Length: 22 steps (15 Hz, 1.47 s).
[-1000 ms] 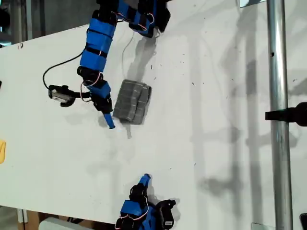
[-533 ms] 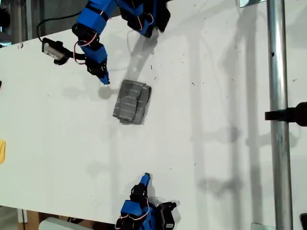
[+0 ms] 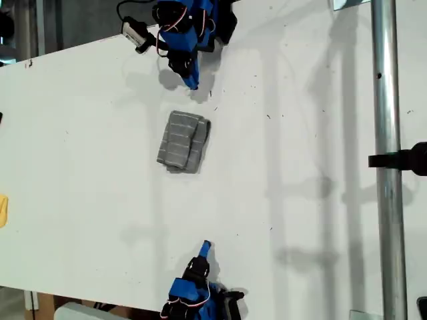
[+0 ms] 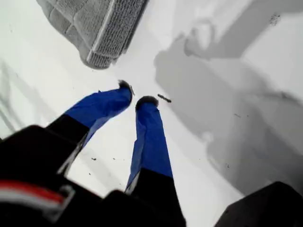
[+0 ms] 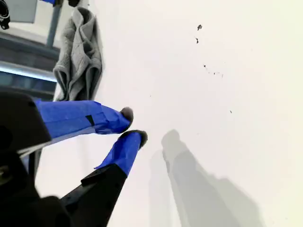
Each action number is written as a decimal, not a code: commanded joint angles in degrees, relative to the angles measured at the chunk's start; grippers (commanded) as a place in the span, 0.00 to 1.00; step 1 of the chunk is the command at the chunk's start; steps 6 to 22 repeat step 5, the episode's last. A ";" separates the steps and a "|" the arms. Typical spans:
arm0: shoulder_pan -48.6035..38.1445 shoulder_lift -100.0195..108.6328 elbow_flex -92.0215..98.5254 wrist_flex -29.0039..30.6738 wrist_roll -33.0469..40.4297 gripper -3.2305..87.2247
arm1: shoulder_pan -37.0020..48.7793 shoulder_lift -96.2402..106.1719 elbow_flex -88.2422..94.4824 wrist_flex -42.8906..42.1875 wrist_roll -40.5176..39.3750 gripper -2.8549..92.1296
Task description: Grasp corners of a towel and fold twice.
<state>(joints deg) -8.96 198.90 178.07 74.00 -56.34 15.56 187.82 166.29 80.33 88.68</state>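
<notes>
Grey striped towel (image 3: 184,141) lies folded mid-table (image 3: 300,167), free of both arms.
First gripper (image 3: 192,81) at its 12 o'clock, second gripper (image 3: 205,249) at 6; both jaws narrow, empty.

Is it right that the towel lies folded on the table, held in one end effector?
Not quite. The towel lies folded on the table, but no end effector holds it: the exterior view shows both well clear, and both wrist views show empty jaws.
</notes>
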 commanded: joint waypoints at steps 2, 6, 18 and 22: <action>0.18 0.35 0.62 0.18 0.35 0.09 | -3.43 0.44 -0.53 0.79 -2.99 0.16; 0.18 0.35 0.62 0.18 0.35 0.09 | -4.57 0.44 -0.53 0.79 -2.99 0.16; 0.18 0.35 0.62 0.18 0.35 0.09 | -4.57 0.44 -0.53 0.79 -2.99 0.16; 0.18 0.35 0.62 0.18 0.35 0.09 | -4.57 0.44 -0.53 0.79 -2.99 0.16</action>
